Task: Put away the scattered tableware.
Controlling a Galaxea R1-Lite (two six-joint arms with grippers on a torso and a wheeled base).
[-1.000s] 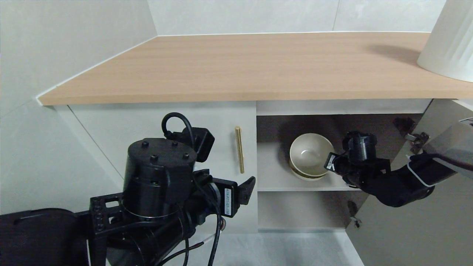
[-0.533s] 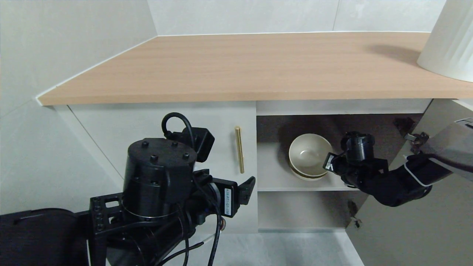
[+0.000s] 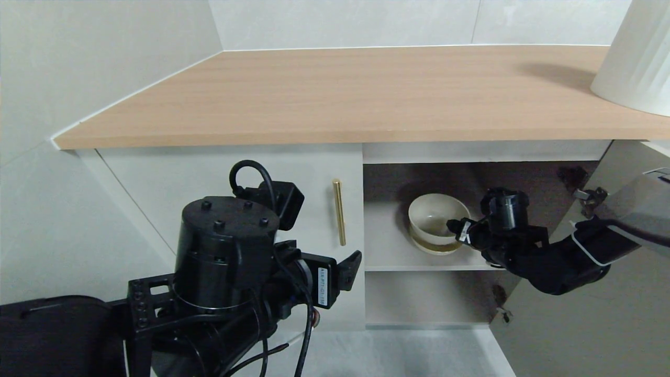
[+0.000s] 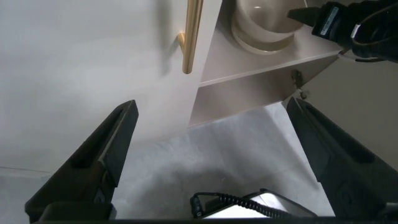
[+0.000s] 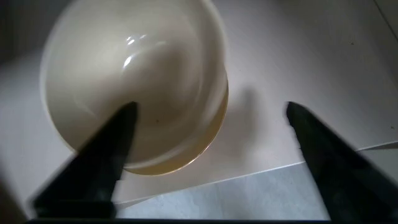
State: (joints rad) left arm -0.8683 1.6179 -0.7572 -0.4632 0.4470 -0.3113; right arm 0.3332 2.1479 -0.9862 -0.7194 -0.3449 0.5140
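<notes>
A cream bowl sits tilted toward me on a yellow-rimmed plate on the upper shelf of the open cabinet. My right gripper is at the bowl's right side and open. One finger lies over the bowl's inside, the other finger stands outside it above the shelf. My left gripper hangs open and holds nothing, low in front of the closed left door.
The closed left door carries a gold bar handle. The right door stands swung open beside my right arm. A wooden countertop runs above, with a white ribbed container at its right end. A lower shelf is below.
The bowl has tipped partway back but is still tilted toward me on the plate. My right gripper has edged left along with it. The left arm has kept still.
</notes>
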